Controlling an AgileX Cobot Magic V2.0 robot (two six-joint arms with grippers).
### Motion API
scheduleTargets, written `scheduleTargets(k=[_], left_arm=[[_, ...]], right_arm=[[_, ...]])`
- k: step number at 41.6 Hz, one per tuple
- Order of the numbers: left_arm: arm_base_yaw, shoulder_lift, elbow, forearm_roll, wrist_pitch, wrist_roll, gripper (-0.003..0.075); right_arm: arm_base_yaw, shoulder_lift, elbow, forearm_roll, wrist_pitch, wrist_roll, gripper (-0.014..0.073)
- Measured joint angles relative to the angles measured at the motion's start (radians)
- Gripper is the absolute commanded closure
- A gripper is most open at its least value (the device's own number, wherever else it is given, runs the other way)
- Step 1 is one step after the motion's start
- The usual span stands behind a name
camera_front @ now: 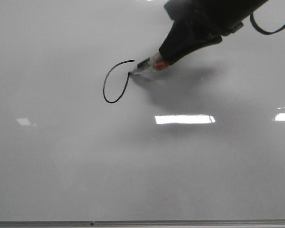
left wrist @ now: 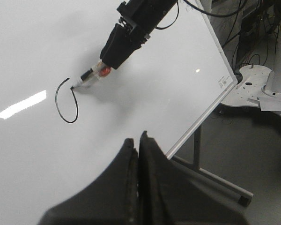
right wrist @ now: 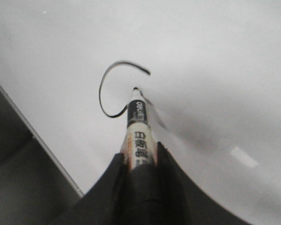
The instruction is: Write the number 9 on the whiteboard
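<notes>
The whiteboard (camera_front: 61, 166) fills the front view, glossy and pale, with bright light reflections (camera_front: 184, 119) lying across its lower half and a thin frame edge along the bottom. From the left wrist view, there's more on offer: the board's right-hand edge, a metal stand leg (left wrist: 215, 180) beneath it, a grey floor, and a white robot base (left wrist: 264, 86) with cables off behind. The front camera shows none of that.

The right gripper (camera_front: 173, 51) comes in from the upper right, dark and bulky, casting a soft shadow on the board just below it. It's pinching a marker (camera_front: 147, 65), fingers tight against the barrel; the right wrist view shows the printed label and the black tip touching the surface.

The left gripper (left wrist: 138, 145) sits low in its own view, fingers pressed together on nothing, well apart from the writing.

And the number 9 (camera_front: 115, 83): so far a narrow open loop, left of the marker tip, upper middle of the board. The loop's top end stops just short of the tip.
</notes>
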Motion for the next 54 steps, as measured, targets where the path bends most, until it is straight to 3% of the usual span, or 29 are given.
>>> scheduleTargets(k=[11,25,31,38,43,49,51,54], left_arm=[[0.0,0.0,0.0,0.0,-0.002,0.0,0.0739],[0.0,0.0,0.0,-0.002,-0.003,0.0,0.0739],[0.0,0.0,0.0,-0.019,-0.013,0.0,0.0739],[0.0,0.004,0.0,-0.057,-0.04,0.0,0.0731],[0.0,0.098,-0.018,-0.041,-0.024,0.0,0.0603],[0.0,0.344,-0.107,-0.011,0.037,0.098,0.0327],[0.0,0.436,-0.152,-0.009,0.062,0.152,0.0275],[0.0,0.559,-0.223,-0.005,0.096,0.226,0.027]], right_arm=[[0.0,0.018,-0.007,0.002,0.011,0.0,0.0655],[0.047,0.138,0.166,-0.016,0.024,-0.001,0.0655],[0.045,0.051,0.167,-0.029,0.047,-0.042,0.0655],[0.049,-0.119,0.157,-0.031,0.195,-0.177,0.0655],[0.061,-0.198,0.125,-0.038,0.275,-0.28,0.0655],[0.132,-0.225,0.077,-0.057,0.298,-0.345,0.0655],[0.173,-0.225,0.062,-0.075,0.298,-0.356,0.0655],[0.238,-0.225,0.047,-0.115,0.286,-0.361,0.0655]])
